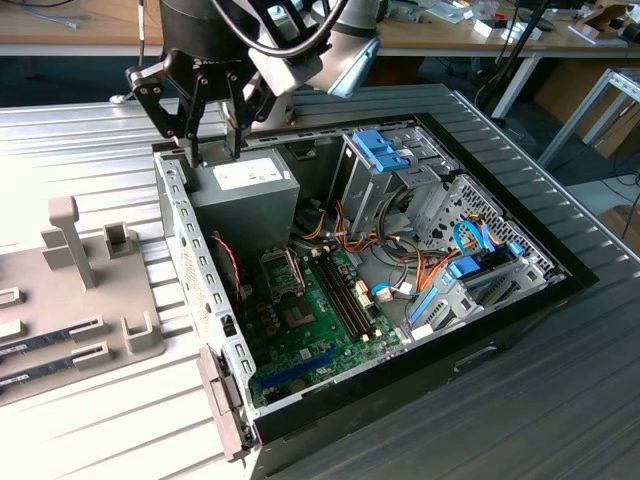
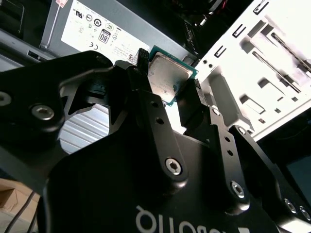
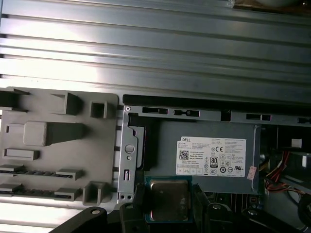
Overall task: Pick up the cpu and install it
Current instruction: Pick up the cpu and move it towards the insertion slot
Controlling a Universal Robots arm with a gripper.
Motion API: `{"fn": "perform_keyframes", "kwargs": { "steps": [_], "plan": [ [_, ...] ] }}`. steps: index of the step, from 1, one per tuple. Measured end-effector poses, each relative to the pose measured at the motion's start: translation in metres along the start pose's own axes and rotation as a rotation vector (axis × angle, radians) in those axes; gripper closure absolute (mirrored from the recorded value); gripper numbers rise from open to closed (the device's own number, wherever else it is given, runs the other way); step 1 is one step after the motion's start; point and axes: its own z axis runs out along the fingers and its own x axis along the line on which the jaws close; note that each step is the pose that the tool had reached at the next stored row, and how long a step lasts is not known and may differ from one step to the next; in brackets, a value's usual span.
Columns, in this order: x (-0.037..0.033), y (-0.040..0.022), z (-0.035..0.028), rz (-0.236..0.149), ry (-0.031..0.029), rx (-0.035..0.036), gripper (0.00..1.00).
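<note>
Black matte jaws clamped on cpu [image 2: 168, 77] | square, silvery lid, green rim | near grey power-supply box [image 3: 167, 141]

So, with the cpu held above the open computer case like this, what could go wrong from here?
1. The jaws seem to pinch the cpu by its edges only; a slip could drop it onto the power supply.
2. The motherboard socket lies deep beside that box and a red wire; the jaws might snag there.
</note>
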Motion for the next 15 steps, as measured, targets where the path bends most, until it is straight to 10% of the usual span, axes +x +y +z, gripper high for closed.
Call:
{"fn": "perform_keyframes", "kwargs": {
  "steps": [15],
  "plan": [
    [-0.0111, -0.0010, 0.0008, 0.000, 0.0000, 0.0000, 0.53]
  ]
}}
